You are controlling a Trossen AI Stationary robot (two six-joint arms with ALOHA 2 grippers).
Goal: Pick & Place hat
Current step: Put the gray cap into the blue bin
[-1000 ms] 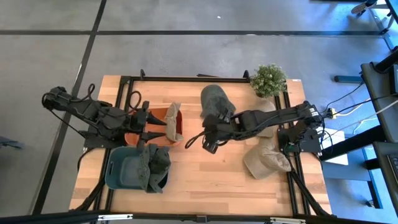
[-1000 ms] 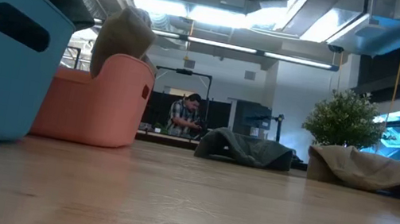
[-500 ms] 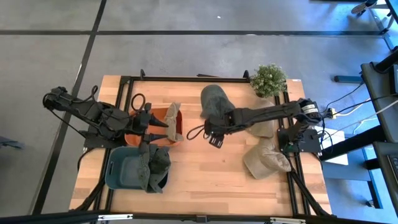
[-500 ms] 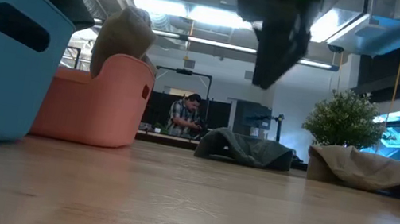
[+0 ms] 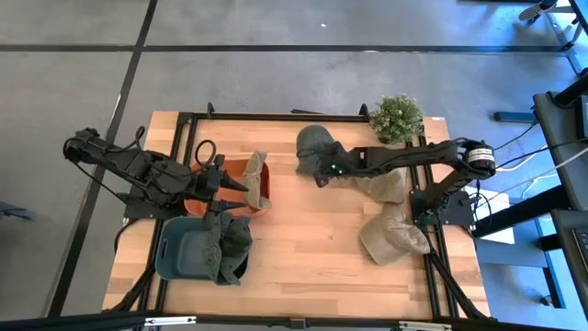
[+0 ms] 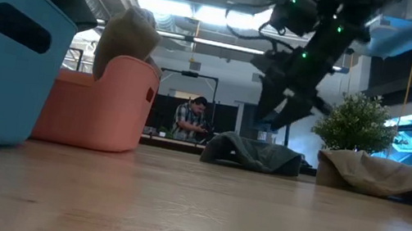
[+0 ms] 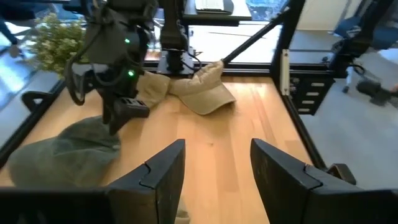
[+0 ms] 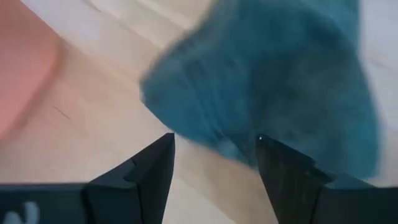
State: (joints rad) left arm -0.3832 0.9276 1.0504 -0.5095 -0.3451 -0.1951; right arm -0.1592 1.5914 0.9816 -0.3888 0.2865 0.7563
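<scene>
The right pincer (image 5: 319, 172) hangs released, empty, just above the soft grey-green fabric hat (image 5: 315, 147) lying on the wooden counter (image 5: 303, 248). Best to descend squarely and pinch a thick fold. The left pincer (image 5: 231, 185) waits released over the salmon plastic bin (image 5: 262, 188).

table (image 5: 303, 248): wood | on it: orange bin (image 5: 241, 180), blue bin (image 5: 184, 248), green hat (image 5: 317, 147), tan hats (image 5: 393, 237), plant (image 5: 397, 118)

Both arms are showing dark, jointed bodies with black cables looping along them. Small green lights are glowing on the right arm (image 5: 386, 162). The fingers (image 7: 283, 171) are looking black and angular.
</scene>
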